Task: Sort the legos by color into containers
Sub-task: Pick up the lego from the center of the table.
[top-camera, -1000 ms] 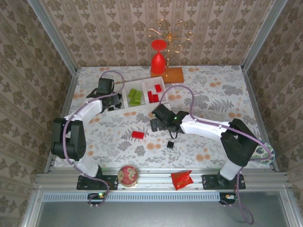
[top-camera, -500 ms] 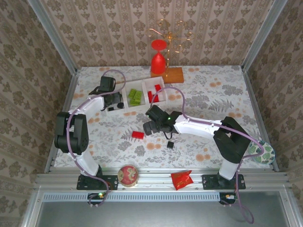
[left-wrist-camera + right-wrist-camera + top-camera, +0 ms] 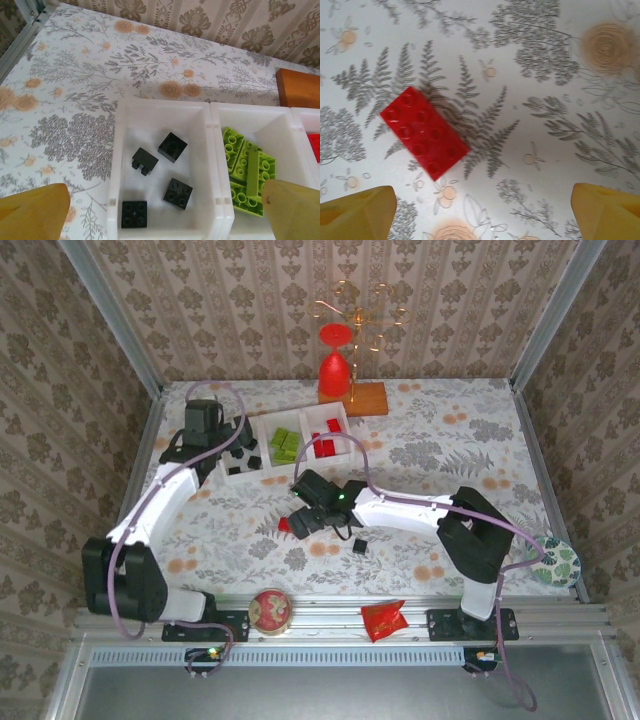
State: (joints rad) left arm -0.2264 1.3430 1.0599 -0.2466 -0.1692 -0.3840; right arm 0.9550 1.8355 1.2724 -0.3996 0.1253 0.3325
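Legos not yet sorted are two: a red lego point(image 3: 425, 132) and a black lego point(image 3: 358, 545), both lying on the flowered bench point(image 3: 450, 430) in front of the white tray point(image 3: 214, 150), near each other. The right hand point(image 3: 480, 212) hovers above the red one, its fingers wide apart and nothing between them. In the right wrist view the brick lies oblique and to the left of the middle between the fingers, so I judge that the step in hand is to pick it up. To do this well, the hand should first shift a little toward the brick. It should then turn until the fingers face the two long sides, go straight down and close across the narrow width. Closing on the corners could make the brick spin away. Its place is the right compartment, where other red legos point(image 3: 325, 447) lie.

The left hand point(image 3: 162, 217) is above the left compartment, open and empty. Under it rest four black legos point(image 3: 172, 147), and green legos point(image 3: 247, 175) lie in the middle one. This arm is near the tray, so the carrying path may be narrow. The black lego sits just beside the right arm and could be pushed. Behind the tray stand a red goblet point(image 3: 335, 365) and a wooden block point(image 3: 365, 397). A round red tin point(image 3: 270, 610) and a red packet point(image 3: 383, 620) lie at the near edge, well apart.
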